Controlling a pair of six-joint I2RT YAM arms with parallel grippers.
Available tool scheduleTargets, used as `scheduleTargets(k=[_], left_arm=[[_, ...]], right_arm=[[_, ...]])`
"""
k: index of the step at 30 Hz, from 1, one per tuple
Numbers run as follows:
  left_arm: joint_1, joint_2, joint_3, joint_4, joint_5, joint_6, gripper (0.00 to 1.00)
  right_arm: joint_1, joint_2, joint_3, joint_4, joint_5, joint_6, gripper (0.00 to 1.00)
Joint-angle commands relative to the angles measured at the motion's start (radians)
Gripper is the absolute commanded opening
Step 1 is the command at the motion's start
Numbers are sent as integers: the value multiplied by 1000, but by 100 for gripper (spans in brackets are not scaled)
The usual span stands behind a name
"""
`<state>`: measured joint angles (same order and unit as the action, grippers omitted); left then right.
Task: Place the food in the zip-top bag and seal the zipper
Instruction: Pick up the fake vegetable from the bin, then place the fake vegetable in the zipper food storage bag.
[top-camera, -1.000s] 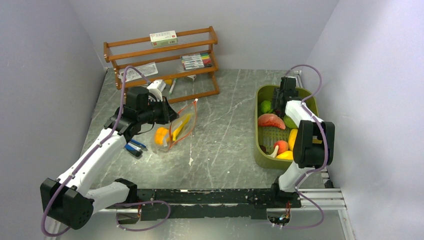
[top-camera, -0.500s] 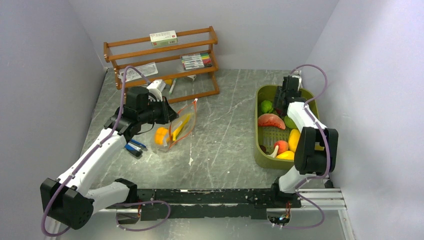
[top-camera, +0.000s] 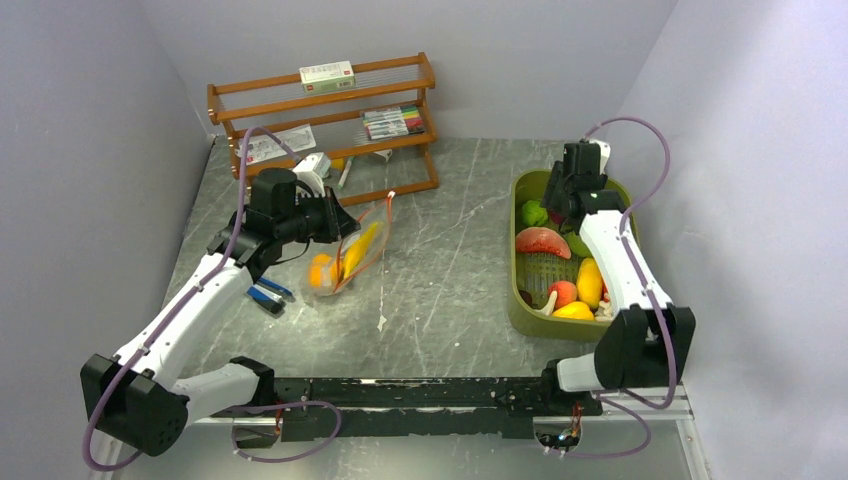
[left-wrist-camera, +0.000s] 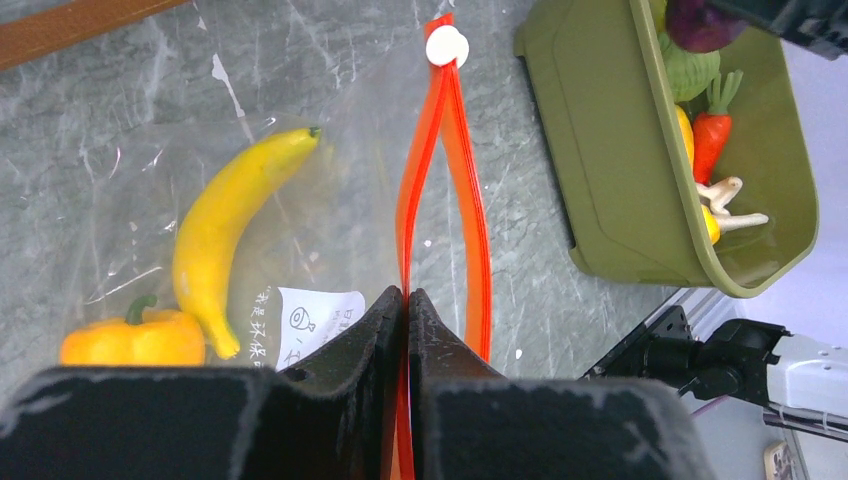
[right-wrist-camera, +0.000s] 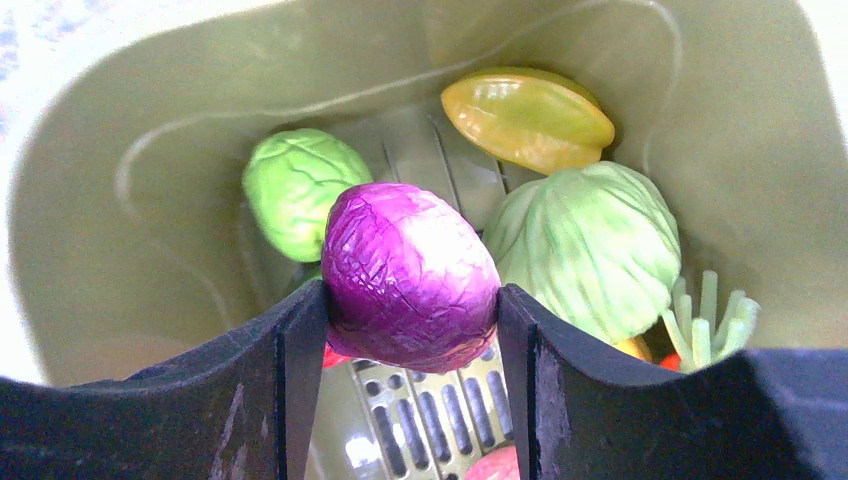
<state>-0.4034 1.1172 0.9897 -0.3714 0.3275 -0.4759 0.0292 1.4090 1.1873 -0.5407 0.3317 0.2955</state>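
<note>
Left gripper (left-wrist-camera: 405, 300): pinched tight on the zipper (left-wrist-camera: 415, 190), bottom middle.
Right gripper (right-wrist-camera: 410, 310): squeezing the purple cabbage (right-wrist-camera: 405, 265), middle, over the green bin (right-wrist-camera: 120, 150).
Zip-top bag (left-wrist-camera: 340, 210): banana (left-wrist-camera: 225, 225) and pepper (left-wrist-camera: 130, 338) inside, left.

There are two robot arms, a left arm (top-camera: 195, 305) and a right arm (top-camera: 622, 262). There is one clear bag (left-wrist-camera: 330, 230). It has one red strip (left-wrist-camera: 420, 165) and one white slider (left-wrist-camera: 446, 46). Two toys are inside the bag: one banana (left-wrist-camera: 225, 225) and one yellow pepper (left-wrist-camera: 130, 340).

There is one green bin (top-camera: 516, 295). At its far end there is one purple cabbage (right-wrist-camera: 408, 278). There are two green cabbages, a small one (right-wrist-camera: 297, 190) and a big one (right-wrist-camera: 590, 245), and one yellow star fruit (right-wrist-camera: 527, 117). The bin also shows one carrot (left-wrist-camera: 712, 140) and one red slice (top-camera: 543, 241).

There is one wooden rack (top-camera: 325, 125). It holds one small box (top-camera: 327, 75) and one bunch of pens (top-camera: 392, 122), which are too small to count.
</note>
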Motion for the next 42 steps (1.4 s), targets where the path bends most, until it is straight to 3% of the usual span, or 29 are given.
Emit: scheduleTargets(k=[1,9,17,28,36,42], left_arm=[[-6,17,35,16,30,-3,7],[-6,26,39,11,12,10,7],[-6,36,55,-7,14,23,7],[-6,32,54,-18,-4,24,7],[-5,22,41,-6,-14,14,7],[-6,26,46,-10,-28,16,7]], right_arm=[[57,-105,77,-91,-35,48,45],[199,-239,83,-57,-222,139,45],[354,-267,29,109,-450,368,45],[667,-184,-5,302,-407,558,45],[768,-82,-59,441,-409,658,45],[794,14,-6,375,-379,660,46]])
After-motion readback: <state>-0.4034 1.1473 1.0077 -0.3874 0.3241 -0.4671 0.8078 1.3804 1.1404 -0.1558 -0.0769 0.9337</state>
